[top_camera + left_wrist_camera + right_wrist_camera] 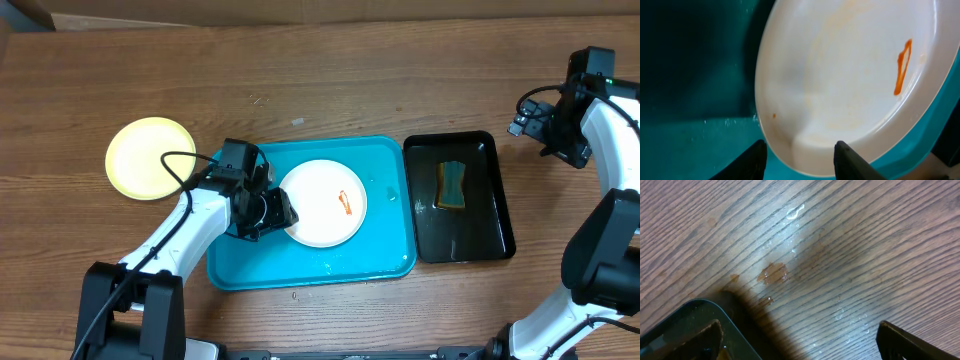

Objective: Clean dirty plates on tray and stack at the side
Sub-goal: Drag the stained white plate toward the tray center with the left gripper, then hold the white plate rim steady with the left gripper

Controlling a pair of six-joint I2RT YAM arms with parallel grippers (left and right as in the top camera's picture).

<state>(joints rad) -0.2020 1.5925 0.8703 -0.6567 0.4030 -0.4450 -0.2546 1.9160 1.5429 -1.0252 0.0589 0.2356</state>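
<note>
A white plate (322,203) with an orange-red smear lies on the turquoise tray (310,268). In the left wrist view the plate (850,75) fills the frame, with the tray (690,75) under it. My left gripper (278,212) is open at the plate's left rim, and its fingers (800,152) sit to either side of the rim's edge. A pale yellow-green plate (150,158) lies on the table left of the tray. A third plate is not seen. My right gripper (540,122) is open and empty above bare wood (800,335) at the far right.
A narrow black tray (500,200) with a sponge (452,185) stands right of the turquoise tray; its corner shows in the right wrist view (685,330). Water drops (795,212) and a small stain (774,272) mark the wood there.
</note>
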